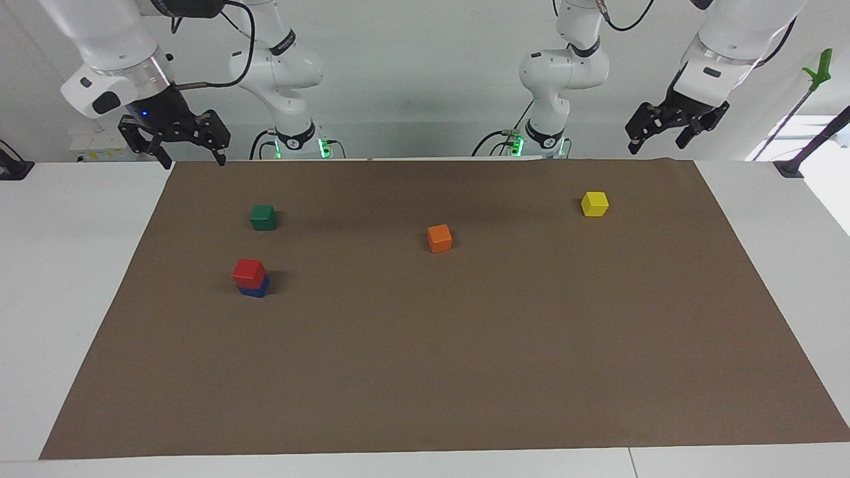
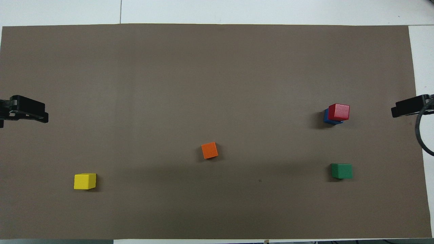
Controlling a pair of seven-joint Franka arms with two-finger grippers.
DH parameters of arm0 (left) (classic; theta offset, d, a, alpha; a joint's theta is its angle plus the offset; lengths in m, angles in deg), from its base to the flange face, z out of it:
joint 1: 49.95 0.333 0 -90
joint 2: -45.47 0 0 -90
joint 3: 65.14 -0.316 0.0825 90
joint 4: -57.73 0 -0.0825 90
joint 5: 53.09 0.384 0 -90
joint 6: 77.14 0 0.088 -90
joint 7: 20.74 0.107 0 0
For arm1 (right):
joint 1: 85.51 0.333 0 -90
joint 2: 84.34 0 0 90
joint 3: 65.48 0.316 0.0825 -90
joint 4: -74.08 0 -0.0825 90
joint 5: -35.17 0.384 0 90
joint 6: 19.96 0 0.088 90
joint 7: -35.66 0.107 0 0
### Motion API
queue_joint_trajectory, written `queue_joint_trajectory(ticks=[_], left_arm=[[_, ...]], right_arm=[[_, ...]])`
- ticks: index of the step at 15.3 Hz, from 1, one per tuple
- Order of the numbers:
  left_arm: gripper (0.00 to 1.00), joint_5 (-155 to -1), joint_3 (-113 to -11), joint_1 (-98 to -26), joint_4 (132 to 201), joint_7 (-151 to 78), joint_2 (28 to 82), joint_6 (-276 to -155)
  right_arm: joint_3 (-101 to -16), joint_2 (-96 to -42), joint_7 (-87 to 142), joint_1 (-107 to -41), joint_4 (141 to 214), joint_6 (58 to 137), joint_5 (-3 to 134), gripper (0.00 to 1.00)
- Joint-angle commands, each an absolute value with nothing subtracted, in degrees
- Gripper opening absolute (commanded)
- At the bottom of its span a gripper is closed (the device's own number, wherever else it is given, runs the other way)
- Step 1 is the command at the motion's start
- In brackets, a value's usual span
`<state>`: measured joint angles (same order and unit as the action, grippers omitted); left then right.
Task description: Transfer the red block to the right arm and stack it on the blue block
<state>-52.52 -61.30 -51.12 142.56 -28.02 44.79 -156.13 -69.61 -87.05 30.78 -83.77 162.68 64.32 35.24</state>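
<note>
The red block (image 1: pixel 249 270) (image 2: pixel 339 112) sits on top of the blue block (image 1: pixel 255 287) (image 2: pixel 327 118), and this two-cube stack serves as the landmark for everything else on the brown mat (image 1: pixel 425 372) (image 2: pixel 190 67). The red cube is a cube, so it has no long axis; its flat top faces straight up. It is turned slightly about the vertical relative to the blue cube below it and sits a little off-centre, so that an edge and corner of the blue cube show beneath it in both views.

The stack stands toward the right arm's end of the table. The green block (image 1: pixel 263 217) (image 2: pixel 341 170) lies nearer to the robots than the stack, on almost the same line. The orange block (image 1: pixel 439 238) (image 2: pixel 209 150) lies near the mat's middle, toward the left arm's end from the stack and slightly nearer to the robots. The yellow block (image 1: pixel 594 204) (image 2: pixel 85 181) lies well apart from the stack, toward the left arm's end and nearer to the robots.

The right gripper (image 1: pixel 189 156) (image 2: pixel 407 109) hangs raised over the mat's edge near its own base, well apart from the stack, its fingers spread wide and holding nothing. The left gripper (image 1: pixel 657 143) (image 2: pixel 27 110) is moving, raised, at the left arm's end of the table, its fingers also parted and empty.
</note>
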Motion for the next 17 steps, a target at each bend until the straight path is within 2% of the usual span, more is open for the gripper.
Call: queue_joint_trajectory(ticks=[1,4,10,17], left_arm=[[1.00,-54.0,-61.6,-50.7,144.2,-27.2,44.3,-158.0],[1.00,-54.1,-61.5,-50.8,146.8,-27.1,43.1,-159.3],[1.00,-54.1,-61.6,-50.7,150.2,-27.2,41.4,-162.6],[1.00,-54.1,-61.4,-50.4,150.2,-27.2,41.4,-162.9]], right_arm=[[-68.7,-85.7,29.5,-86.4,160.6,63.8,35.7,1.00],[-68.5,-85.9,31.3,-86.4,162.2,67.4,35.3,1.00],[-68.4,-87.0,32.2,-87.0,164.0,67.7,34.6,1.00],[-68.5,-86.6,32.4,-87.0,163.3,67.1,34.6,1.00]])
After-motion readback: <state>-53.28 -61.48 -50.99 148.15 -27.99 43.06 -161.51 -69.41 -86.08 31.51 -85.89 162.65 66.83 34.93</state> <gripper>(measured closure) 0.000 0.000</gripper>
